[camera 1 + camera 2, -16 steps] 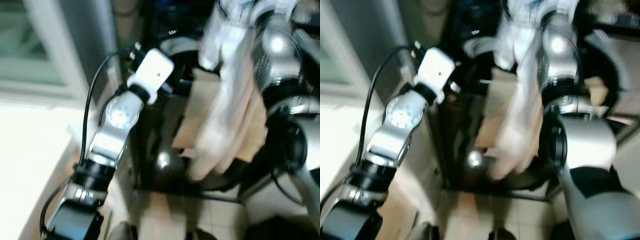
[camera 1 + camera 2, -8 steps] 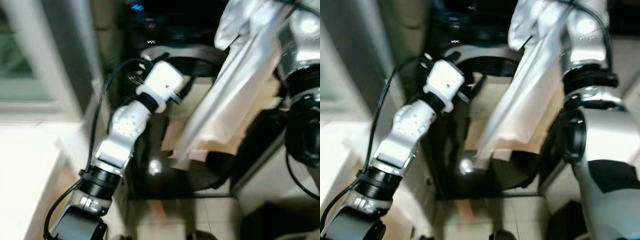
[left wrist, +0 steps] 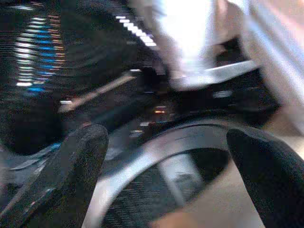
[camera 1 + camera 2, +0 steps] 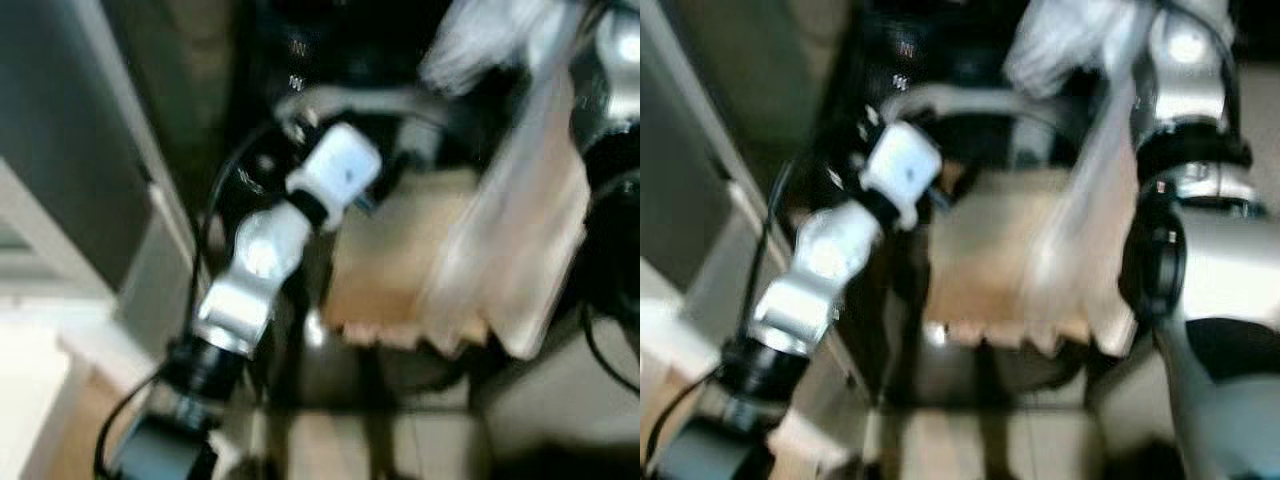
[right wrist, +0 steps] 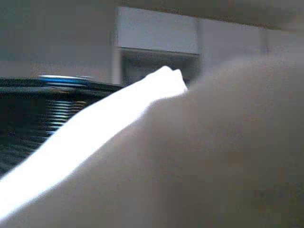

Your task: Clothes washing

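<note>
Silver left arm (image 4: 250, 270) sits farther from my head camera than my right arm, rising from the lower left and reaching forward; its white wrist block (image 4: 335, 175) is level with the washer opening. Both eye views are motion-blurred, so fine detail is lost. My left gripper (image 3: 166, 161) shows best in the left wrist view: two black fingers (image 3: 71, 166) spread wide apart, nothing between them, pointed at the metal door ring (image 3: 156, 142) of the machine. So the left one is released and empty.

Just beyond the left arm, a pale beige cloth (image 4: 440, 260) hangs down in front of the washer mouth, its lower edge ragged and wavy, low over the dark drum area. The cloth runs up and to the right as a lighter, whitish fold (image 4: 1080, 200) toward my right arm (image 4: 1185, 110), which comes in from the upper right. The bunched white top of the garment (image 4: 480, 40) sits near that arm's wrist. In the right wrist view, blurred pale fabric (image 5: 190, 156) lies right against the lens, with a grey wall behind; I cannot tell from it how the right gripper's fingers stand.

Farthest back is the dark washing machine (image 4: 940, 60), with small lit marks on its panel (image 4: 905, 50). Tiled floor (image 4: 330, 440) shows at the bottom.
</note>
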`<state>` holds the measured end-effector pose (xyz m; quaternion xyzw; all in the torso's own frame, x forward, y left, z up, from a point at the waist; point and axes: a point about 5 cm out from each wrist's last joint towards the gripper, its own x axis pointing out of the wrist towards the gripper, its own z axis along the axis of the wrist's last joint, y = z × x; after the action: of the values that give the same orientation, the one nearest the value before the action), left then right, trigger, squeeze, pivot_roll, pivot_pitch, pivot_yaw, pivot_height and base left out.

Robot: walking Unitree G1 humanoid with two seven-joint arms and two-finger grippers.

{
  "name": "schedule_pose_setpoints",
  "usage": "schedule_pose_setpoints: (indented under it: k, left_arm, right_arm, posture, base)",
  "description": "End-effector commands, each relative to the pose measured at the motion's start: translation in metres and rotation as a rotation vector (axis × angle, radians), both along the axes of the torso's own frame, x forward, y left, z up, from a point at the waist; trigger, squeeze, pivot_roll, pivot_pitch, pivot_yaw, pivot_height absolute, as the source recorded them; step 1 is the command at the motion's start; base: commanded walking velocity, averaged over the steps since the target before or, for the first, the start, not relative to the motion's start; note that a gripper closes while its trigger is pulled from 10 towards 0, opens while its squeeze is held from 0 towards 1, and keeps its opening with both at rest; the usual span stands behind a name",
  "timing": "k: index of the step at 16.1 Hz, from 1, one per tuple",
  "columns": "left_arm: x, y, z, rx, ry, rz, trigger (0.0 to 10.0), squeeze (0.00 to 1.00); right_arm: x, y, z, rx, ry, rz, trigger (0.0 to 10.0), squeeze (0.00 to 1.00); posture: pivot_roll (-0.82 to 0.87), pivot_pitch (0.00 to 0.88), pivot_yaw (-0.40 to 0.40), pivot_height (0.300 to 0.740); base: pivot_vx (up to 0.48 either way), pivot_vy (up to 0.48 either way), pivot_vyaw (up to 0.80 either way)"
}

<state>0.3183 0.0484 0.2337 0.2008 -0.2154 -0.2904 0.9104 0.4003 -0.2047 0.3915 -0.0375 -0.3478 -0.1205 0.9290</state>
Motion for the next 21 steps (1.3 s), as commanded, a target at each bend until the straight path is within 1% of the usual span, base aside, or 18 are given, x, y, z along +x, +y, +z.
schedule_pose_setpoints:
  k: [1, 4, 6, 7, 8, 9, 10, 11, 12, 13, 14, 15, 16, 17, 18, 19, 20, 21]
  left_arm:
    - [-0.001, 0.001, 0.006, -0.013, -0.021, 0.008, 10.0, 0.0]
    - [-0.003, -0.003, 0.012, -0.055, -0.024, -0.018, 10.0, 0.0]
    - [-0.004, -0.002, 0.014, -0.072, -0.021, -0.013, 10.0, 0.0]
    - [-0.005, 0.0, 0.014, -0.08, -0.014, 0.003, 10.0, 0.0]
    - [-0.006, 0.004, 0.012, -0.086, -0.005, 0.023, 10.0, 0.0]
    - [-0.007, 0.007, 0.011, -0.087, 0.002, 0.037, 10.0, 0.0]
    - [-0.009, 0.011, 0.009, -0.094, 0.012, 0.057, 10.0, 0.0]
    - [-0.01, 0.013, 0.008, -0.096, 0.014, 0.066, 10.0, 0.0]
    - [-0.013, 0.016, 0.008, -0.094, 0.017, 0.081, 10.0, 0.0]
    - [-0.014, 0.017, 0.008, -0.094, 0.02, 0.087, 10.0, 0.0]
    - [-0.016, 0.018, 0.007, -0.093, 0.028, 0.094, 10.0, 0.0]
    - [-0.017, 0.018, 0.007, -0.092, 0.032, 0.093, 10.0, 0.0]
    - [-0.02, 0.018, 0.006, -0.09, 0.042, 0.085, 10.0, 0.0]
    - [-0.022, 0.018, 0.005, -0.09, 0.045, 0.085, 10.0, 0.0]
    - [-0.022, 0.018, 0.005, -0.092, 0.049, 0.084, 10.0, 0.0]
    - [-0.023, 0.018, 0.006, -0.092, 0.051, 0.084, 10.0, 0.0]
    - [-0.023, 0.018, 0.006, -0.092, 0.052, 0.083, 10.0, 0.0]
    - [-0.023, 0.018, 0.007, -0.094, 0.054, 0.082, 10.0, 0.0]
  right_arm:
    - [-0.002, 0.018, 0.02, -0.026, -0.042, 0.044, 0.0, 0.0]
    - [0.0, 0.036, 0.048, -0.065, 0.037, 0.1, 0.0, 0.0]
    - [0.005, 0.034, 0.043, -0.105, 0.147, 0.059, 0.0, 0.0]
    - [0.016, 0.021, 0.01, 0.038, 0.317, 0.074, 0.0, 0.0]
    - [0.025, 0.021, -0.029, 0.184, 0.469, 0.156, 0.0, 0.0]
    - [0.029, 0.025, -0.053, 0.216, 0.559, 0.186, 0.0, 0.0]
    - [0.031, 0.031, -0.085, 0.084, 0.695, 0.14, 0.0, 0.0]
    - [0.031, 0.033, -0.101, 0.008, 0.758, 0.115, 0.0, 0.0]
    - [0.03, 0.035, -0.123, -0.195, 0.853, 0.055, 3.7, 0.0]
    - [0.029, 0.036, -0.131, -0.326, 0.888, 0.021, 10.0, 0.0]
    - [0.028, 0.037, -0.14, -0.516, 0.925, -0.035, 10.0, 0.0]
    - [0.028, 0.037, -0.142, -0.588, 0.932, -0.059, 10.0, 0.0]
    - [0.027, 0.035, -0.146, -0.846, 0.946, -0.143, 10.0, 0.01]
    - [0.027, 0.033, -0.147, -0.941, 0.947, -0.182, 10.0, 1.0]
    - [0.026, 0.028, -0.149, -0.886, 0.966, -0.177, 10.0, 1.0]
    - [0.025, 0.025, -0.154, -0.682, 0.994, -0.115, 10.0, 1.0]
    - [0.025, 0.024, -0.155, -0.559, 1.0, -0.08, 10.0, 1.0]
    - [0.024, 0.022, -0.158, -0.202, 0.992, 0.019, 10.0, 1.0]
  posture:
    - [-0.07, 0.0, -0.023, 0.714]
    - [-0.05, 0.0, -0.029, 0.714]
    - [-0.04, 0.0, -0.043, 0.714]
    - [0.0, 0.0, -0.08, 0.714]
    - [0.02, 0.0, -0.092, 0.714]
    - [0.04, 0.0, -0.105, 0.714]
    - [0.06, 0.0, -0.121, 0.714]
    - [0.07, 0.0, -0.131, 0.714]
    - [0.09, 0.0, -0.144, 0.714]
    - [0.1, 0.0, -0.149, 0.714]
    - [0.1, 0.0, -0.156, 0.714]
    - [0.1, 0.0, -0.158, 0.714]
    - [0.11, 0.0, -0.166, 0.714]
    - [0.11, 0.0, -0.168, 0.714]
    - [0.11, 0.0, -0.17, 0.714]
    - [0.1, 0.0, -0.169, 0.714]
    - [0.1, 0.0, -0.168, 0.714]
    - [0.1, 0.0, -0.165, 0.714]
  base:
    - [0.472, 0.0, 0.0]
    - [0.306, 0.0, 0.0]
    - [0.0, 0.0, 0.0]
    - [0.0, 0.0, 0.0]
    - [0.0, 0.0, 0.0]
    - [0.0, 0.0, 0.0]
    - [0.0, 0.0, 0.0]
    - [0.0, 0.0, 0.0]
    - [0.0, 0.0, 0.0]
    - [0.0, 0.0, 0.0]
    - [0.0, 0.0, 0.0]
    - [0.0, 0.0, 0.0]
    - [0.0, 0.0, 0.0]
    - [0.0, 0.0, 0.0]
    - [0.0, 0.0, 0.0]
    - [0.0, 0.0, 0.0]
    - [0.0, 0.0, 0.0]
    - [0.0, 0.0, 0.0]
